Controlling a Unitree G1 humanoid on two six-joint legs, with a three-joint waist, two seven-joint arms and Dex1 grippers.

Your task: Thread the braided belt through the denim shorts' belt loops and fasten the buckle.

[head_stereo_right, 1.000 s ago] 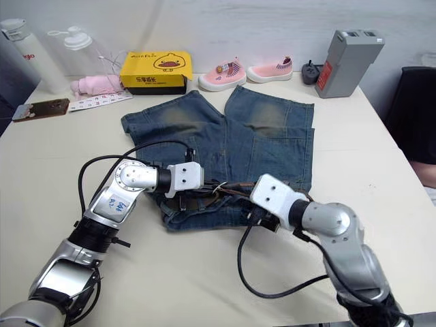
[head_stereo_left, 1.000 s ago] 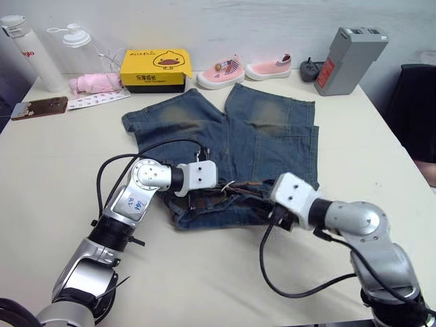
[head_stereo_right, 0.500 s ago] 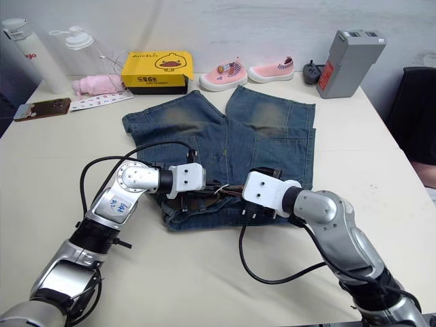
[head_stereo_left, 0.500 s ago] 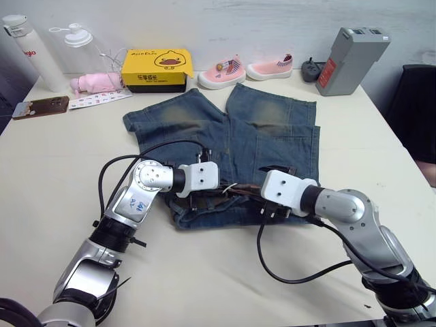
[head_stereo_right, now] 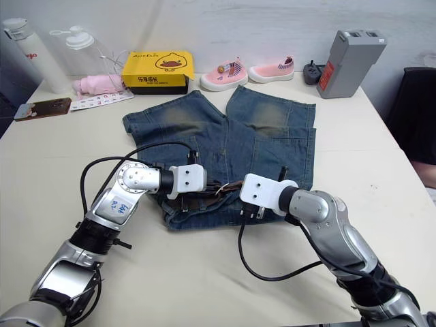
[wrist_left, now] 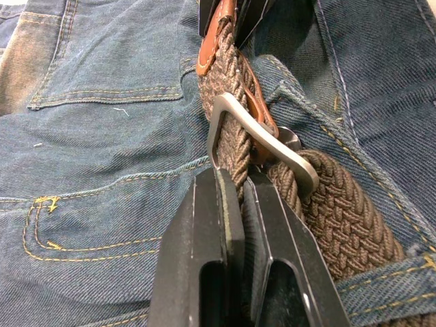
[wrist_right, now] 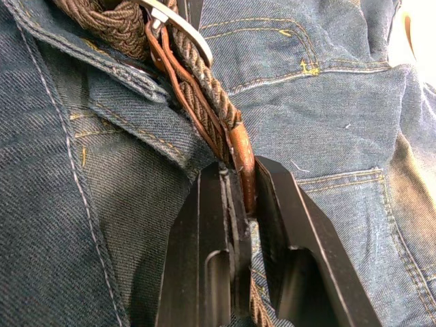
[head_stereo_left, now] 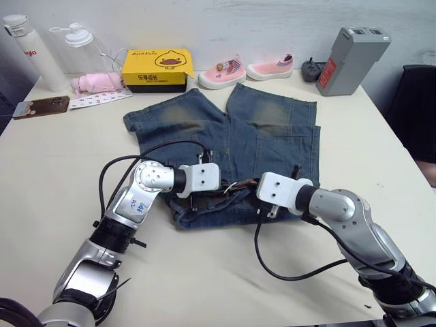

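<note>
Since a second ago the right gripper (wrist_right: 238, 197) has slid along the waistband toward the buckle (wrist_left: 262, 143), its fingers now closing on the braided belt (wrist_left: 327, 204) tip. Left gripper (wrist_left: 242, 197) fingers pinch the strap just behind the buckle. Both sit at the denim shorts (head_stereo_left: 272, 143) waistband — draw the tip through steadily, keeping the buckle pinned flat on the shorts.

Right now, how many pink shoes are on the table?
2: one shoe just right of the yellow box, the other shoe beside it, nearer the grey pack. Both lie beyond the shorts.
</note>
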